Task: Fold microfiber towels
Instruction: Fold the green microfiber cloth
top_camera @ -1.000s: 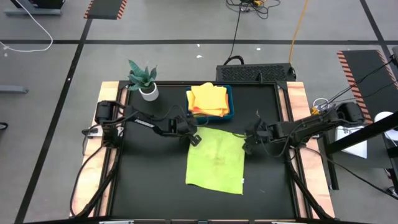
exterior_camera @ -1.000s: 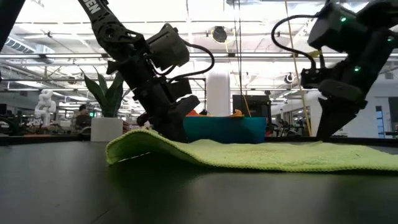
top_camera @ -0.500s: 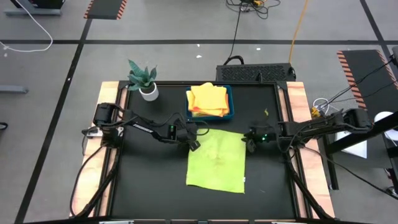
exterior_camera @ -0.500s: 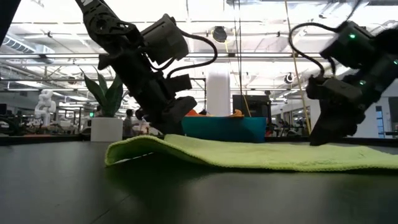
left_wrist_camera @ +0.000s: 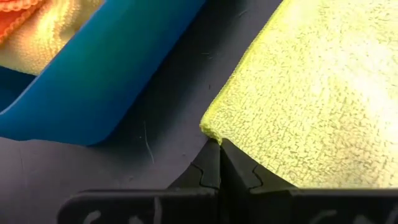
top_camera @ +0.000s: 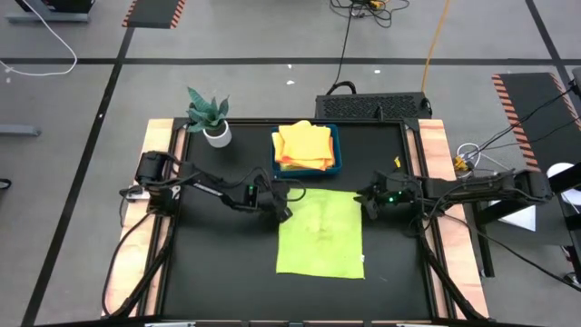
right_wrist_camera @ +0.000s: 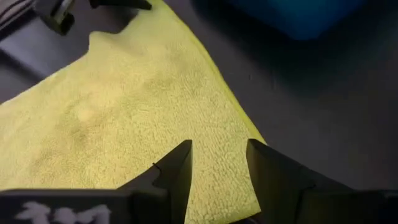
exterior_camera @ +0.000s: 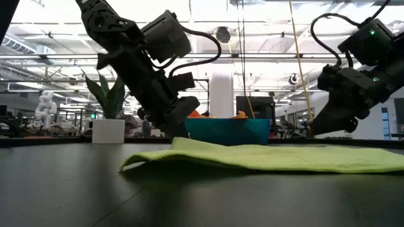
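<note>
The lime green towel (top_camera: 320, 232) lies spread flat on the dark table (top_camera: 218, 263), nearer the front edge than anything else, its long sides running from the tray toward the front. In the low view the towel (exterior_camera: 265, 157) shows as a shallow sheet, its edge on the picture's left lifted a little off the surface.

At the towel's far corner on the left arm's side sits the left gripper (top_camera: 283, 211). Its fingers are pressed together, and in the left wrist view the left gripper (left_wrist_camera: 219, 155) pinches the very tip of that corner of the towel (left_wrist_camera: 311, 106), the cloth bunched slightly where the fingertips meet.

At the opposite far corner is the right gripper (top_camera: 370, 203), low over the table. In its own wrist view the right gripper (right_wrist_camera: 217, 155) has its fingers spread part way, with the towel (right_wrist_camera: 137, 124) lying flat beneath and between them; whether the tips touch the cloth I cannot tell, and nothing is clamped between them.

Farther back, just beyond the green towel, stands the blue tray (top_camera: 337, 154) holding a stack of yellow and orange towels (top_camera: 303, 145). Its blue wall (left_wrist_camera: 106, 81) shows close beside the left gripper in the left wrist view. Beyond that, at the far left of the table, stands a small potted plant (top_camera: 211, 116).
</note>
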